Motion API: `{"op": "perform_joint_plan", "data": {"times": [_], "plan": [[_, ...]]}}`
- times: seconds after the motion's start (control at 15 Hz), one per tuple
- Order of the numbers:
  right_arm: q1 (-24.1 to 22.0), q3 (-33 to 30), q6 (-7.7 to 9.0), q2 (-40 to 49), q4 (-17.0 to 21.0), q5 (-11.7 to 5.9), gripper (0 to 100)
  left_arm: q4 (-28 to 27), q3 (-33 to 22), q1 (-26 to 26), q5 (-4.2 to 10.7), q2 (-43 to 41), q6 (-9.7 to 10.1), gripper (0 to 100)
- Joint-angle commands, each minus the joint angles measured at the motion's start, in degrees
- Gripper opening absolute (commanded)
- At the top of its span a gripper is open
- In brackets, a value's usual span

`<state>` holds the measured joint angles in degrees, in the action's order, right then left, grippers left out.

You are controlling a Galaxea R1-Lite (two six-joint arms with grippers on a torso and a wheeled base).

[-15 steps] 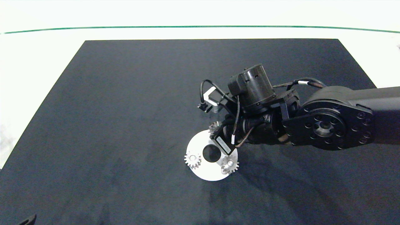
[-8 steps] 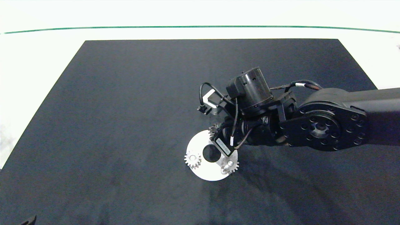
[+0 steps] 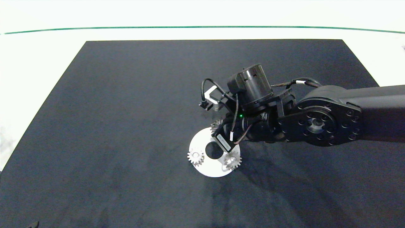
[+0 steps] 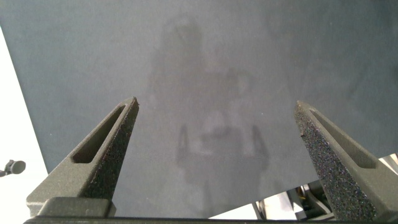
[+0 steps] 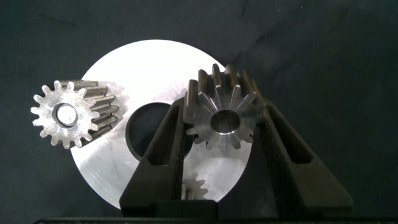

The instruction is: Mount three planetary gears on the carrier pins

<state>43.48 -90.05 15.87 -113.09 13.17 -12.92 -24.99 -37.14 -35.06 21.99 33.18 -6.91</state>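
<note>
right gripper [image 5: 222, 124] has shifted, jaws clamping third gear [image 5: 222, 116] over disc [image 5: 149, 62].

Two gears [image 3: 195, 157] on disc [image 3: 204, 169], third [image 5: 222, 116] seemingly above

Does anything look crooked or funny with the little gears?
Nothing looks broken or spilled. Two gears sit flat on the white disc. The third gear is simply gripped in the right end effector above the disc, not yet on a pin.
</note>
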Motion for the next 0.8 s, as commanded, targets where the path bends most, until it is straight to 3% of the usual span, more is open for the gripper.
{"op": "perform_joint_plan", "data": {"times": [0.07,0.8], "plan": [[0.1,-0.7,0.21,-0.3,0.0,-0.17,22,-0.1,0.1,0.0,0.16,0.0,-0.03,100],[-0.3,-3.5,0.21,-2.2,0.7,-1.23,22,-0.2,1.2,-0.1,0.16,-1.5,-0.12,100]]}}
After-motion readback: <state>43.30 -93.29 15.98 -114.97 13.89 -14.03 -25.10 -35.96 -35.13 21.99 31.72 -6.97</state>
